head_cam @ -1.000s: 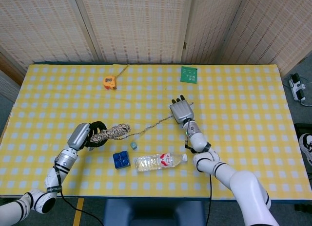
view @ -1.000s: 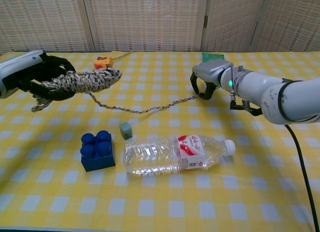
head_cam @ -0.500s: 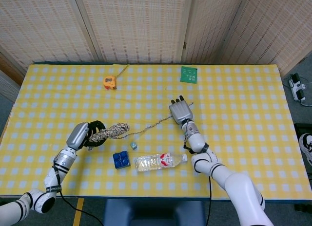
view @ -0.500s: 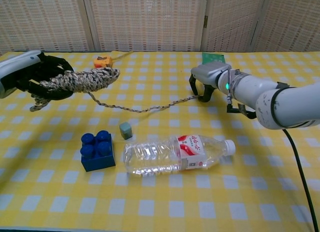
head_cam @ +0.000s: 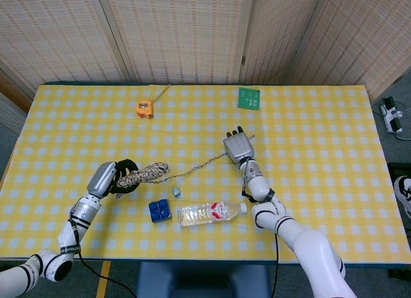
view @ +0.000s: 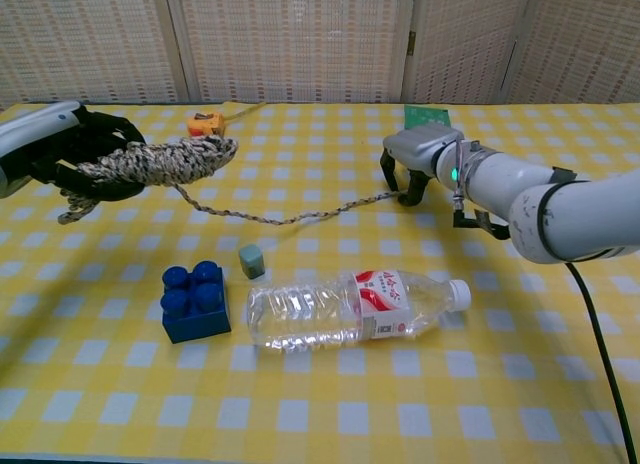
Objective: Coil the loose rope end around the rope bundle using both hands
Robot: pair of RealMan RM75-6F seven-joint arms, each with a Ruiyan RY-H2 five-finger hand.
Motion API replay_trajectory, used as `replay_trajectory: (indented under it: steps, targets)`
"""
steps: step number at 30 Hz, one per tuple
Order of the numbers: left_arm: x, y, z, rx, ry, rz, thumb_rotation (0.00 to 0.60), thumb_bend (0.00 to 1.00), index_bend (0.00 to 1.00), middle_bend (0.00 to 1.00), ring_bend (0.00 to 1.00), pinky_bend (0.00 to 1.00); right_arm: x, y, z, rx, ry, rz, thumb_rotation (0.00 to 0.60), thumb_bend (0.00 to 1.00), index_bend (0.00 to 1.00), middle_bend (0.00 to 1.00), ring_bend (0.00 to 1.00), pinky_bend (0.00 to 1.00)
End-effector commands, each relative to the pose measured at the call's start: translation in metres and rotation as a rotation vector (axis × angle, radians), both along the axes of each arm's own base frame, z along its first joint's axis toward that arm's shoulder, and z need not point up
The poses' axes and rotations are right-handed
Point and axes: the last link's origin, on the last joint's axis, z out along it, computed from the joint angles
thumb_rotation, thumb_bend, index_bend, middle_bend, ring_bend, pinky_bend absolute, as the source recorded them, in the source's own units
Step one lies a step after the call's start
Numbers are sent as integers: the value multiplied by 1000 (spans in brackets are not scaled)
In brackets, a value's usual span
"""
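Note:
A mottled rope bundle [head_cam: 148, 173] [view: 160, 162] is gripped at its left end by my left hand [head_cam: 114, 178] [view: 70, 149], whose dark fingers wrap around it, above the table. The loose rope end [head_cam: 199, 166] [view: 290, 219] trails from the bundle rightward across the cloth to my right hand [head_cam: 236, 146] [view: 418, 157]. That hand's fingers curl down over the rope's tip; in the chest view the tip lies under the fingertips.
A clear water bottle [head_cam: 210, 212] [view: 350, 305] lies in front, beside a blue block [head_cam: 158, 210] [view: 195, 300] and a small grey-green cube [head_cam: 175, 191] [view: 251, 260]. An orange tape measure [head_cam: 145, 108] and a green card [head_cam: 248, 97] sit farther back on the yellow checked table [head_cam: 321, 150].
The rope bundle has stayed in place with my left hand. My right hand has stayed in place over the rope's tip.

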Motion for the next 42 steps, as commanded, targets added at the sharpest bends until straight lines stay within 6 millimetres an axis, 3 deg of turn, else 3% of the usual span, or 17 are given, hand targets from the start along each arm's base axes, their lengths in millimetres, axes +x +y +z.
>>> replay_trajectory:
  steps: [1, 25, 31, 42]
  targets:
    - [0, 0, 0, 1, 1, 1, 600, 615, 776, 747, 715, 797, 0, 0, -1, 1, 6, 0, 600, 404, 537, 282, 226, 125]
    - [-2, 0, 1, 6, 1, 6, 600, 626, 776, 747, 715, 797, 1, -2, -2, 0, 14, -6, 600, 405, 605, 334, 259, 141]
    - [0, 1, 2, 10, -6, -1, 600, 640, 776, 747, 715, 797, -1, -2, -2, -2, 23, 0, 600, 454, 626, 353, 275, 153]
    - [12, 1, 10, 28, -62, -36, 600, 649, 774, 747, 715, 797, 2, -3, 28, -61, -105, 50, 600, 507, 639, 372, 305, 158]
